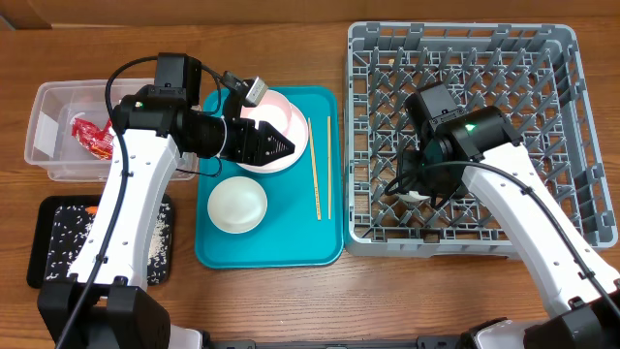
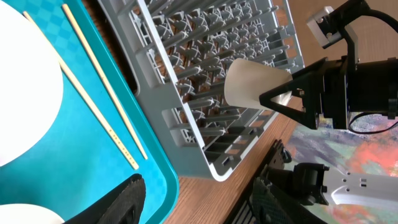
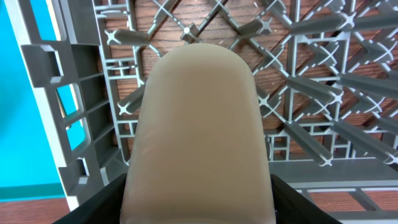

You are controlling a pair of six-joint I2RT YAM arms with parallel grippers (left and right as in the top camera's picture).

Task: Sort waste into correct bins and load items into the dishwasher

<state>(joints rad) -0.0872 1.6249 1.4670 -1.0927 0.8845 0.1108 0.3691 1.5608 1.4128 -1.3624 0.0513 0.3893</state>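
Note:
My right gripper (image 3: pixel 199 202) is shut on the small white cup (image 3: pixel 198 124) and holds it on its side low over the front left corner of the grey dishwasher rack (image 1: pixel 562 116). The left wrist view also catches the cup (image 2: pixel 252 84) in those black fingers. Over the pale pink plate (image 1: pixel 295 121) on the teal tray (image 1: pixel 218 254), my left gripper (image 1: pixel 288 145) stands open with nothing between its fingers (image 2: pixel 118 202). A whitish bowl (image 1: pixel 237 205) sits in front of the plate. The chopsticks (image 1: pixel 322 167) lie along the tray's right side.
The clear tub (image 1: pixel 48 116) at the far left holds the red wrapper (image 1: pixel 92 136). In front of it, the black tray (image 1: pixel 58 242) carries the carrot (image 1: pixel 90 208) and pale crumbs (image 1: pixel 155 242). The rack's left wall stands right beside the teal tray.

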